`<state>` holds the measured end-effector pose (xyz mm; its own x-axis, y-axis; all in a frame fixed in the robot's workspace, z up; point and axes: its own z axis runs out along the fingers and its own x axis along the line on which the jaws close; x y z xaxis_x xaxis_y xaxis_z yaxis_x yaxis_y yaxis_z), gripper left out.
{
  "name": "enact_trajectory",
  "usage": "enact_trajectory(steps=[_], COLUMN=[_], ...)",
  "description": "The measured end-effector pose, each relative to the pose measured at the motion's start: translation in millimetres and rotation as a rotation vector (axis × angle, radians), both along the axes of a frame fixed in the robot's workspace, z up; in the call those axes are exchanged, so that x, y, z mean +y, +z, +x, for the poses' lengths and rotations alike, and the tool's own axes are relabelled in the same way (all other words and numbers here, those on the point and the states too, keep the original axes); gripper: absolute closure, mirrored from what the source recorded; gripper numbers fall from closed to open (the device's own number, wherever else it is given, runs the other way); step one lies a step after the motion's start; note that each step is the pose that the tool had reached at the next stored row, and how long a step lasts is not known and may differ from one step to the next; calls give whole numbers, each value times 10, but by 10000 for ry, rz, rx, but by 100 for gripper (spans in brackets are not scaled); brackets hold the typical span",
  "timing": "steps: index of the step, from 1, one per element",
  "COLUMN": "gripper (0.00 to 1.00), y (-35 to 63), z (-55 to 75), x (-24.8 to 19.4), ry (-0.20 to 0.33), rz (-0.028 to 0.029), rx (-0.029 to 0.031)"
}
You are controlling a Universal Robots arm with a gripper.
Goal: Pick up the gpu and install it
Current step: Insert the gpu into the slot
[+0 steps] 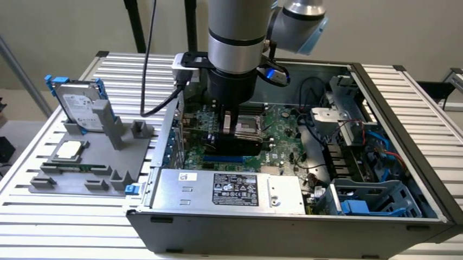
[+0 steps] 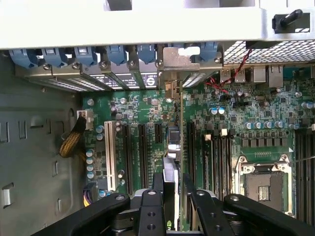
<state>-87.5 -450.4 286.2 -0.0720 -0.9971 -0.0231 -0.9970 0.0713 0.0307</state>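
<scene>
i see an open computer case (image 1: pixel 289 233) on the slatted table (image 1: pixel 43 216), motherboard (image 1: pixel 282 122) bare, power supply (image 1: pixel 224 189) against one wall. beside it a grey fixture (image 1: pixel 108 162) holds a hard drive (image 1: pixel 76 105) upright at its far edge, a processor chip (image 1: pixel 69 150) and a memory stick (image 1: pixel 72 167).

The motherboard (image 2: pixel 147 105) is finished in green and fitted with black slots and one white slot (image 2: pixel 109 157). The gpu (image 2: pixel 170 167) is black, its bracket (image 2: pixel 179 59) silver-grey. The gripper (image 2: pixel 172 189) is black. The retaining clips (image 2: pixel 83 54) are moulded in blue. The case (image 1: pixel 289 233) is painted grey. The table (image 1: pixel 43 216) is ribbed in white.
</scene>
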Motion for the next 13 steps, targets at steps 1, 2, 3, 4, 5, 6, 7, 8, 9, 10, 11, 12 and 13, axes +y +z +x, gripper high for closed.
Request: enact_trajectory(steps=[1, 2, 3, 4, 5, 6, 7, 8, 9, 10, 11, 12, 13], gripper=[74, 74, 74, 74, 74, 74, 74, 74, 74, 74, 74, 74, 74], y=[0, -1, -2, -3, -5, -9, -12, -15, -18, -22, -26, -31, -36], z=[-1, -2, -4, -7, -11, -14, -16, -18, -19, -20, -20, -20, -20], x=[3, 6, 7, 7, 7, 7, 7, 8, 9, 10, 13, 16, 19], ry=[0, -1, -1, 0, 5, 13, 21, 29, 38, 51, 71, 101, 144], rz=[-2, -3, -2, -4, -5, -3, -3, -3, -3, -3, -4, -3, -1], rx=[1, 1, 1, 2, 2, 1, 1, 1, 1, 2, 2, 1, 0])
